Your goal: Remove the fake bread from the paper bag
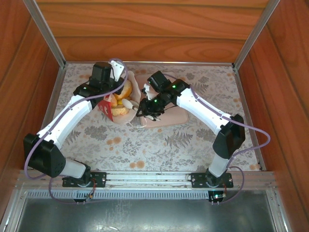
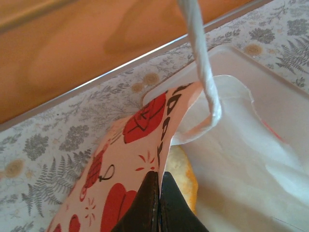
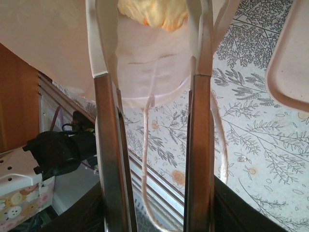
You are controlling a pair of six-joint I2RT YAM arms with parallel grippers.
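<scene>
The paper bag (image 1: 112, 115) lies tilted on the table with its mouth toward the right arm. Golden fake bread (image 1: 124, 91) shows inside it. My left gripper (image 1: 108, 96) is shut on the bag's red-printed rim (image 2: 145, 145), with a roll (image 2: 187, 180) just behind the fingers and a white cord handle (image 2: 203, 67) hanging in front. My right gripper (image 1: 141, 114) reaches into the bag's mouth. In the right wrist view white bag paper and a cord lie between its white-tipped fingers (image 3: 102, 43), and a yellow bread is farther off, beyond them.
The pale beige tray (image 1: 176, 116) lies right of the bag, under the right arm, and its corner (image 2: 251, 65) is close behind the bag. Wooden walls with metal rails enclose the floral table. The bag's other cord handle (image 3: 145, 159) hangs between the right fingers.
</scene>
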